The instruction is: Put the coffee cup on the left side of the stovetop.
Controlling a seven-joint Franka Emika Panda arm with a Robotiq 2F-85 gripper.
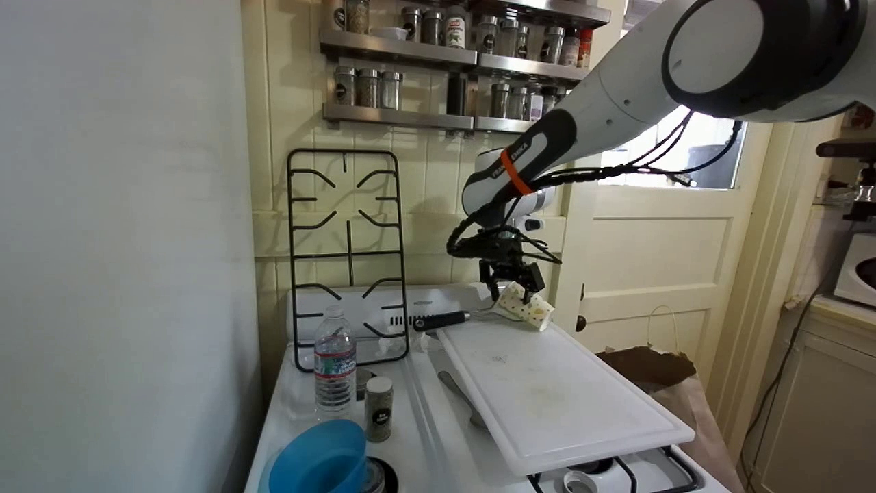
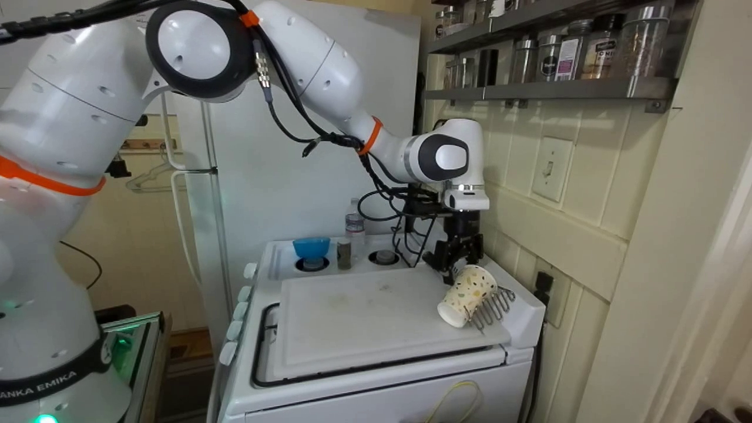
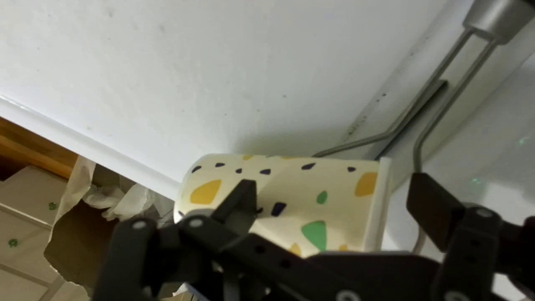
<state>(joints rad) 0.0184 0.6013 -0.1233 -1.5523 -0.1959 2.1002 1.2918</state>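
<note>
The coffee cup point(image 1: 532, 313) is cream-white with yellow, green and dark spots. It lies tilted on its side at the back end of a large white board, over a wire utensil; it also shows in an exterior view point(image 2: 470, 292) and in the wrist view point(image 3: 288, 179). The white stovetop point(image 1: 410, 418) runs under and beside the board, also in an exterior view point(image 2: 281, 257). My gripper point(image 3: 334, 194) is open at the cup. In the wrist view one finger is in front of the cup's side and the other stands past its rim, apart from it.
The white board point(image 1: 561, 383) covers much of the stovetop. The wire utensil point(image 2: 496, 305) has a black handle point(image 1: 441, 320). A blue bowl point(image 1: 321, 459), spice jar point(image 1: 378, 409), water bottle point(image 1: 335, 376), upright grate point(image 1: 349, 255) and spoon point(image 1: 465, 400) are beside it. A paper bag point(image 1: 684, 411) stands beyond.
</note>
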